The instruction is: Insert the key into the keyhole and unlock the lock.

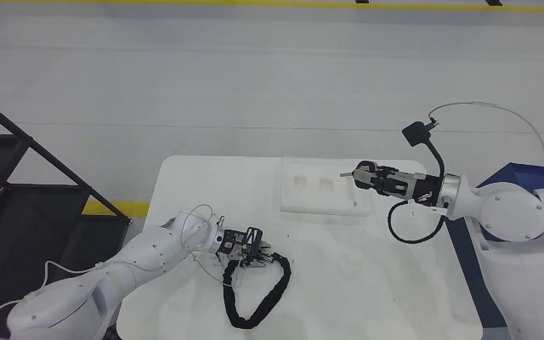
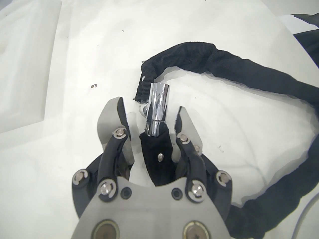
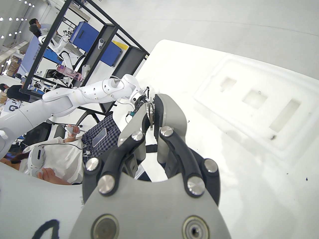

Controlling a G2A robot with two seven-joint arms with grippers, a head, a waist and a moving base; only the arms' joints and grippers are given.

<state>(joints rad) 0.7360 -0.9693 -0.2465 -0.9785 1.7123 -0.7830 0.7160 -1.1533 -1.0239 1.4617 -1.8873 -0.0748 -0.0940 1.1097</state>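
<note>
left end effector (image 2: 150,104) parted astride lock (image 2: 159,93), counter's (image 1: 357,280) middle | right end effector (image 3: 151,105) clamped on key (image 3: 149,112), near far edge

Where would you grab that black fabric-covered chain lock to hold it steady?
Likely the black sleeve behind the shiny chrome cylinder, left gripper's fingers either side, coming from the sleeve end: it is narrow there, and the cylinder's far end stays free.
</note>
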